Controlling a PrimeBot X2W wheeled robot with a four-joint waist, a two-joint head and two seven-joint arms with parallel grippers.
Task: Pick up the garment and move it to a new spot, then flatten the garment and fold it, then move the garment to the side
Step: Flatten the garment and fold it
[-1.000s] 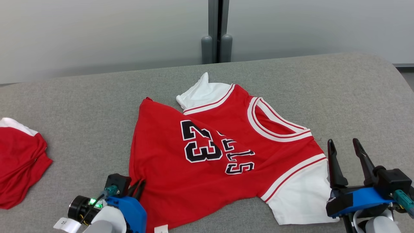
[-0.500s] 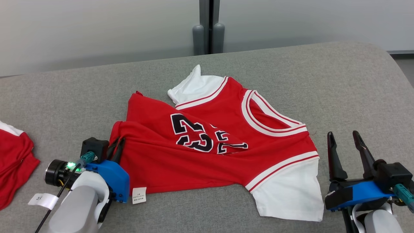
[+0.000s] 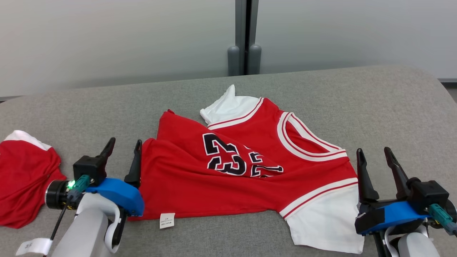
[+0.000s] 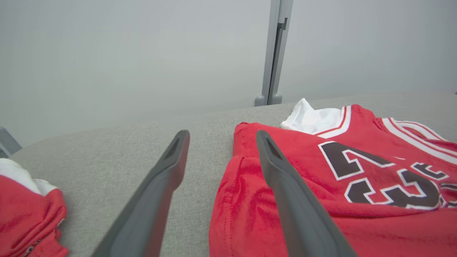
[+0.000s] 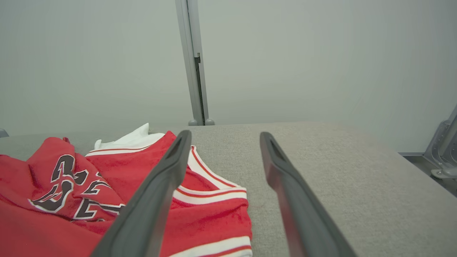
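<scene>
A red jersey with white sleeves and a black "23" lies on the grey table, its lower left part pushed into folds beside the number. The jersey also shows in the left wrist view and, as the jersey, in the right wrist view. My left gripper stands open just off the jersey's left edge, one finger over the folded hem, nothing held. Beside the white right sleeve my right gripper is open and empty.
Another red and white garment lies bunched at the table's left edge, also seen as the bunched garment from the left wrist. A grey wall with a vertical post rises behind the table. Bare table lies to the far right.
My left gripper, shut on the jersey's lower left corner, carried it a little forward and to the left, then let go and opened. The head camera shifted. The right gripper stayed put.
</scene>
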